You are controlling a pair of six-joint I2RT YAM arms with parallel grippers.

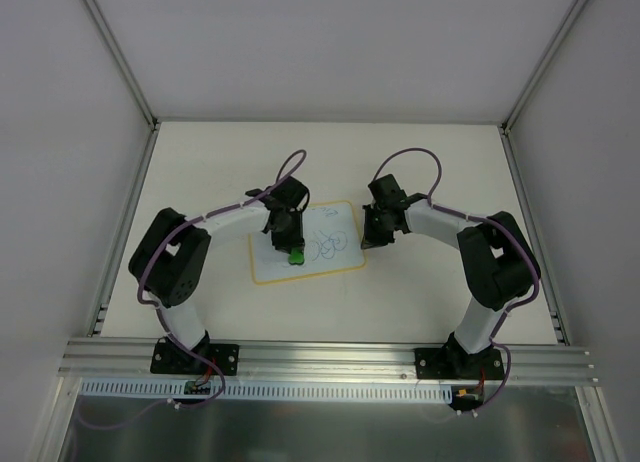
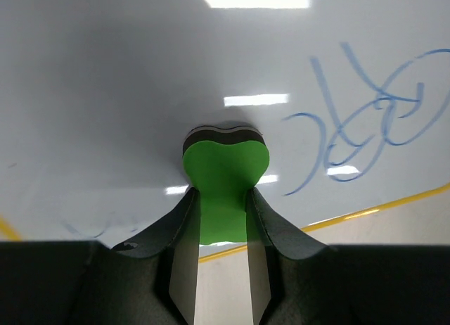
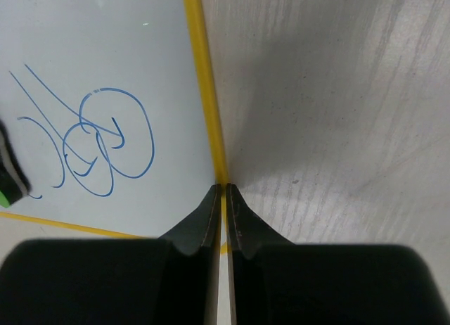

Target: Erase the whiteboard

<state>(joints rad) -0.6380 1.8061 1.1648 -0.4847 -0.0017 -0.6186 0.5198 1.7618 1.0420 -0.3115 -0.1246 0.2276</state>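
The whiteboard (image 1: 268, 264) lies flat on the table, with blue scribbled loops (image 1: 328, 244) on its right half. My left gripper (image 1: 293, 248) is shut on a green eraser (image 1: 296, 254) and holds it against the board just left of the loops. In the left wrist view the eraser (image 2: 223, 171) sits between my fingers (image 2: 184, 226) on the white face (image 2: 105, 93), with the loops (image 2: 373, 124) to its right. My right gripper (image 3: 223, 190) is shut, its tips resting on the board's yellow right rim (image 3: 206, 93) near the corner. The loops (image 3: 98, 142) lie left of it.
The pale tabletop (image 1: 440, 172) surrounds the board. Aluminium frame rails run along both sides (image 1: 128, 222) and the near edge (image 1: 330, 354). White enclosure walls stand at the back and sides. The eraser's edge also shows at the left of the right wrist view (image 3: 10, 181).
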